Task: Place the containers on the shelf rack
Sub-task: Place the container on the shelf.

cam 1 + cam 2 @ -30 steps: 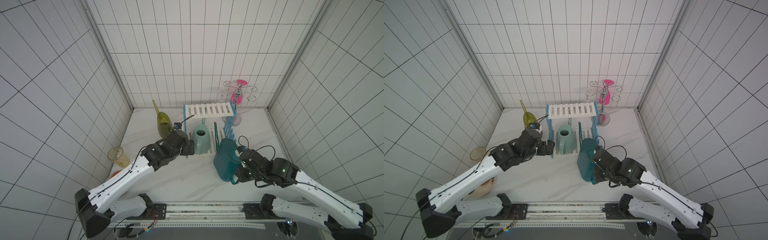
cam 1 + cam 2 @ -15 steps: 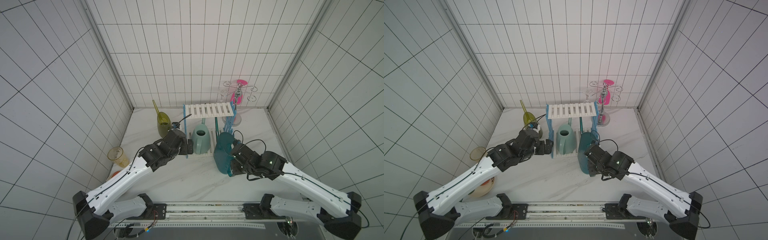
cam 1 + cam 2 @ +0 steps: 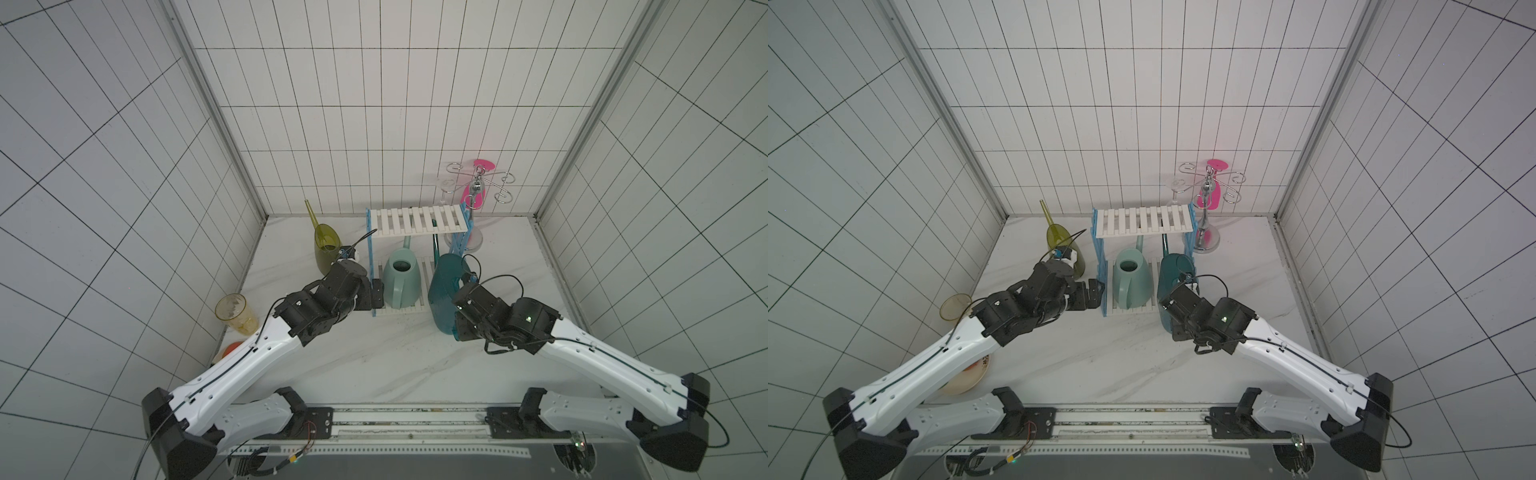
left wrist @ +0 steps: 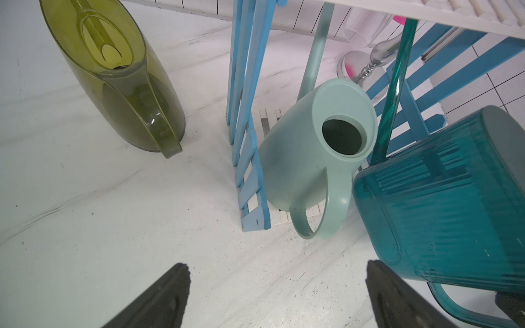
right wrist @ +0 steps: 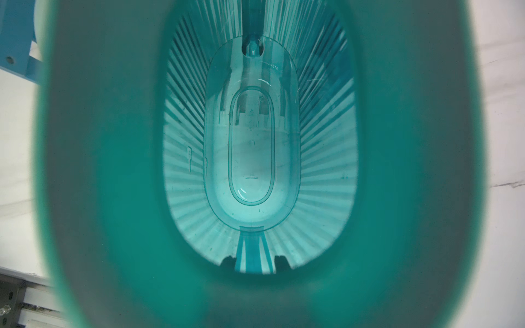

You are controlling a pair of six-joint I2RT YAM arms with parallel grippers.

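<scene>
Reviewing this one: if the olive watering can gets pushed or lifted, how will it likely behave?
Probably light: the olive watering can is thin see-through plastic and seems empty. Tall on a narrow base, it may tip if pushed high. Its glossy wall looks slippery.

Mint can (image 3: 401,280) on rack (image 3: 417,220), teal can (image 3: 442,286) tilted

Left arm (image 3: 241,365): we see a white shell with black joints.
Right arm (image 3: 602,363): we see the same white shell, and a green light (image 3: 528,318) on its black wrist.
Cables (image 3: 504,276): we note thin black loops.
Left gripper (image 4: 278,298): we see black wedge-shaped fingers.
Base rail (image 3: 411,417): we see slotted silver metal.
</scene>
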